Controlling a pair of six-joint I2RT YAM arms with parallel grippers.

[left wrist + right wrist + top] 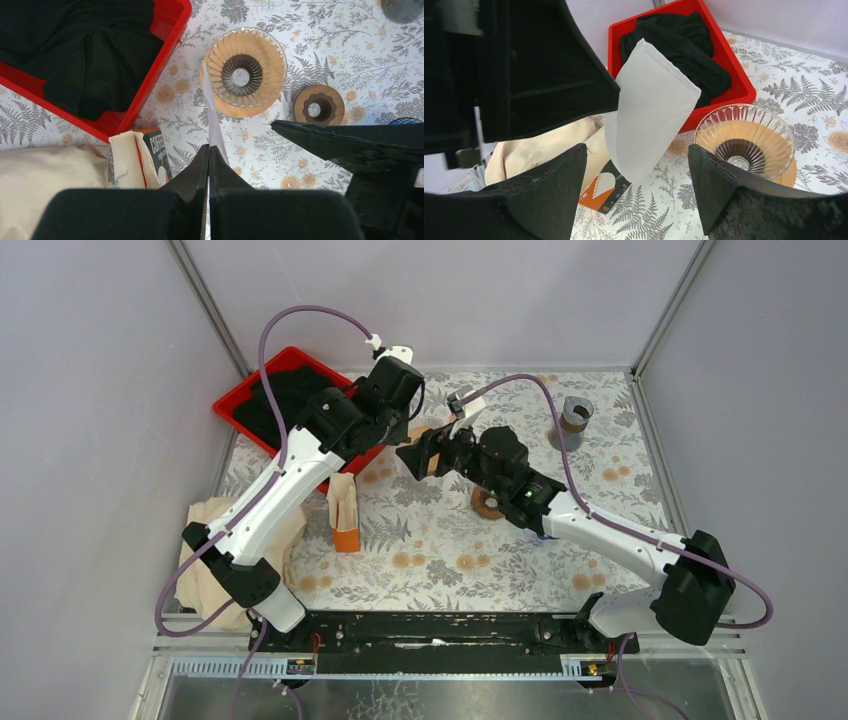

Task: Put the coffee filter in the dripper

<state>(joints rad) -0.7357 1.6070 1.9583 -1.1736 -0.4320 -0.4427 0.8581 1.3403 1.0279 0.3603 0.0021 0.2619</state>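
My left gripper (209,147) is shut on the white paper coffee filter (213,120), which shows edge-on in the left wrist view. In the right wrist view the filter (649,120) hangs flat, point down, from the left gripper's black body at upper left. Its lower tip is between the fingers of my open right gripper (638,150), apart from both. The glass ribbed dripper (246,67) stands empty on its wooden base, beyond the filter. It also shows at the right of the right wrist view (744,137). In the top view both grippers (412,428) (412,456) meet at the table's middle back.
A red tray (232,405) holding a black cloth is at back left. An orange-and-black filter box (343,512) stands near a beige cloth (215,530). A wooden ring (487,503) lies beside the right arm. A grey cup (576,420) stands at back right.
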